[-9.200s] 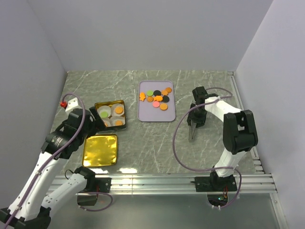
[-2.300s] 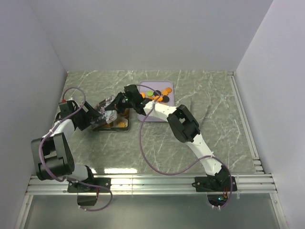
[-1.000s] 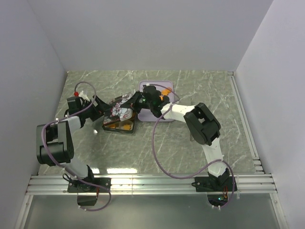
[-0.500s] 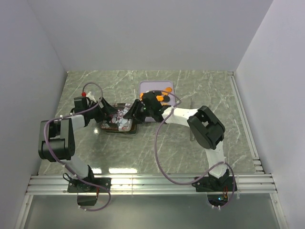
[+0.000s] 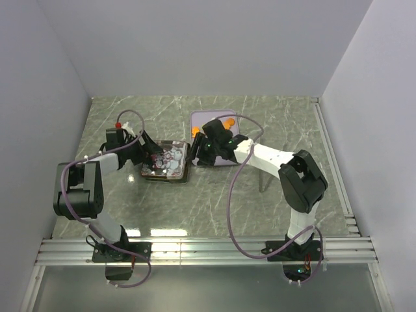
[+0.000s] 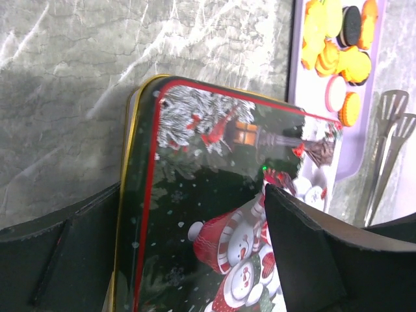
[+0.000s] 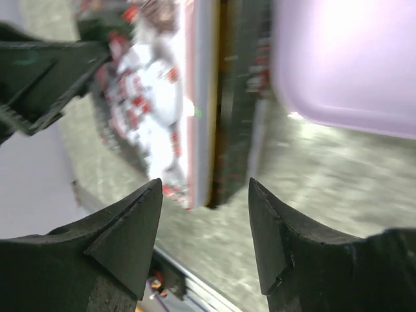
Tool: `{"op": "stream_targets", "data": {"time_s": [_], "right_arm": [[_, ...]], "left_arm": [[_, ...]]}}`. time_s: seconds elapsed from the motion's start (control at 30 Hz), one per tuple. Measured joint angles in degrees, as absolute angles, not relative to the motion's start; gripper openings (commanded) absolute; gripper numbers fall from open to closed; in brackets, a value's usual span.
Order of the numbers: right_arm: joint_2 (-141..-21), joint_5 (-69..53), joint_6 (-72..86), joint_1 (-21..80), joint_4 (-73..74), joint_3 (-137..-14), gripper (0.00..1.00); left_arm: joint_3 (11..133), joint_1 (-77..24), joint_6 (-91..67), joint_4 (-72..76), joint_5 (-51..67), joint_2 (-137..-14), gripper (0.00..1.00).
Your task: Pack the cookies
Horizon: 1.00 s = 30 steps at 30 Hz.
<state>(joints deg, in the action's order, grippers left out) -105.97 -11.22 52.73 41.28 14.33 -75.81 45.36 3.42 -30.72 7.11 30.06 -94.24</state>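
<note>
I can read no lettering, number or brand anywhere in these views. The tin lid carries only a printed Christmas picture of snowmen, a red bird and a lit lantern among snowy branches, and I can make out no words in it. The cookies are too small and soft in my feeds for any stamp on them to be legible.
</note>
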Motion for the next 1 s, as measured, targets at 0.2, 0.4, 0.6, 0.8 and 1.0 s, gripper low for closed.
{"op": "stream_targets", "data": {"time_s": [0.2,0.4,0.6,0.8,1.0], "right_arm": [[-103.7,-8.2,50.1,38.3,19.3,-75.3,0.62],[-102.5,-8.5,48.8,37.6,19.6,-74.9,0.62],[-102.5,-14.7,48.9,37.6,16.9,-74.1,0.63],[-103.9,-19.0,49.1,37.6,14.5,-73.9,0.63],[-104.7,-19.9,48.2,37.5,15.0,-74.0,0.61]], "left_arm": [[46.3,1.4,-30.9,5.6,27.6,-94.2,0.89],[48.9,-1.5,-30.7,2.0,25.5,-94.4,0.9],[54.8,-3.6,-31.2,-4.2,22.3,-95.3,0.93],[58.8,-5.9,-31.2,-8.8,18.2,-95.6,0.94],[59.5,-7.4,-31.2,-10.9,15.4,-97.6,0.94]]}}
